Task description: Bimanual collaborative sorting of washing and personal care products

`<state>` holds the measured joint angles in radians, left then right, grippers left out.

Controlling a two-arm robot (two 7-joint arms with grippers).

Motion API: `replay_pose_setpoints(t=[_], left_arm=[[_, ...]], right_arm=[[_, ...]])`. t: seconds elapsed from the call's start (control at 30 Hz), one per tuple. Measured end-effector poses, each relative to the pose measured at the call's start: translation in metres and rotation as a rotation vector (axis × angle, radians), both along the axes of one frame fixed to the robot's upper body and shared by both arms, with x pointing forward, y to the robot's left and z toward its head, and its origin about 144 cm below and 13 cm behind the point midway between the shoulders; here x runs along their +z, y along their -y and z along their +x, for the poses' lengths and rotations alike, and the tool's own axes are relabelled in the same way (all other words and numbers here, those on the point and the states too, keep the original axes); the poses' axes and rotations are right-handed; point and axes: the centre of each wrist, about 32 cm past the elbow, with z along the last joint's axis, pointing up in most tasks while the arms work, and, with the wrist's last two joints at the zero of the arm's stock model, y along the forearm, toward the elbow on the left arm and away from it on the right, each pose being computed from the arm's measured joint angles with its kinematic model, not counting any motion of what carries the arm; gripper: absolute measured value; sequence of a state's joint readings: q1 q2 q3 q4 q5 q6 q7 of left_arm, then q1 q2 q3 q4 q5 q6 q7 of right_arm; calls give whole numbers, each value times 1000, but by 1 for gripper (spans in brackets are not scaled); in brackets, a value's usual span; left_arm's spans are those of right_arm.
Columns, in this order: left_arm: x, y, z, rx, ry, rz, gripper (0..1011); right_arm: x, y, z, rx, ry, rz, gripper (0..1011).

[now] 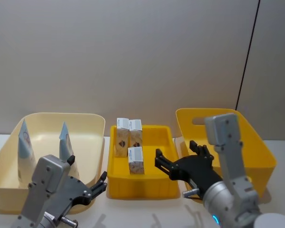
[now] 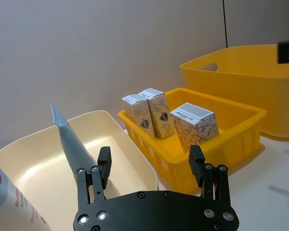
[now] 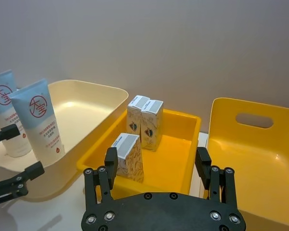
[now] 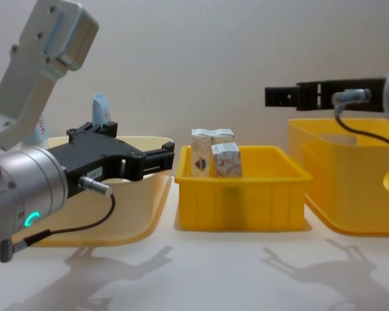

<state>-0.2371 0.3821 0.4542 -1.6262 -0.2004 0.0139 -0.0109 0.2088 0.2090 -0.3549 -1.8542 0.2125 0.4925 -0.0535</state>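
Cartons (image 1: 136, 160) of light, stiff but probably crushable card, three standing in the middle yellow tray (image 1: 142, 185), look best pinched across flat sides; left gripper (image 2: 150, 155) and right gripper (image 3: 156, 155) hover nearside, both spread and empty.

Three small cream cartons (image 1: 136, 160) with grey-white tops, upright in the shallow yellow tray (image 1: 142, 187): two at the back, side by side and touching, the third just in front (blue-red diamond marks on the faces). Two light-blue tubes (image 1: 24, 145) with round red marks, upright, crimped ends up, close together in the cream bin (image 1: 61, 115).
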Motion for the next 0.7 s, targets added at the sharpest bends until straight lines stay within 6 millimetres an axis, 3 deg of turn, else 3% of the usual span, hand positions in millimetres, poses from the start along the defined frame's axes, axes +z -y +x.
replay_pose_setpoints(t=[0.7], left_arm=[[0, 0, 0, 0, 0, 0, 1003]], right_arm=[[-3, -27, 68, 42, -182, -42, 998]])
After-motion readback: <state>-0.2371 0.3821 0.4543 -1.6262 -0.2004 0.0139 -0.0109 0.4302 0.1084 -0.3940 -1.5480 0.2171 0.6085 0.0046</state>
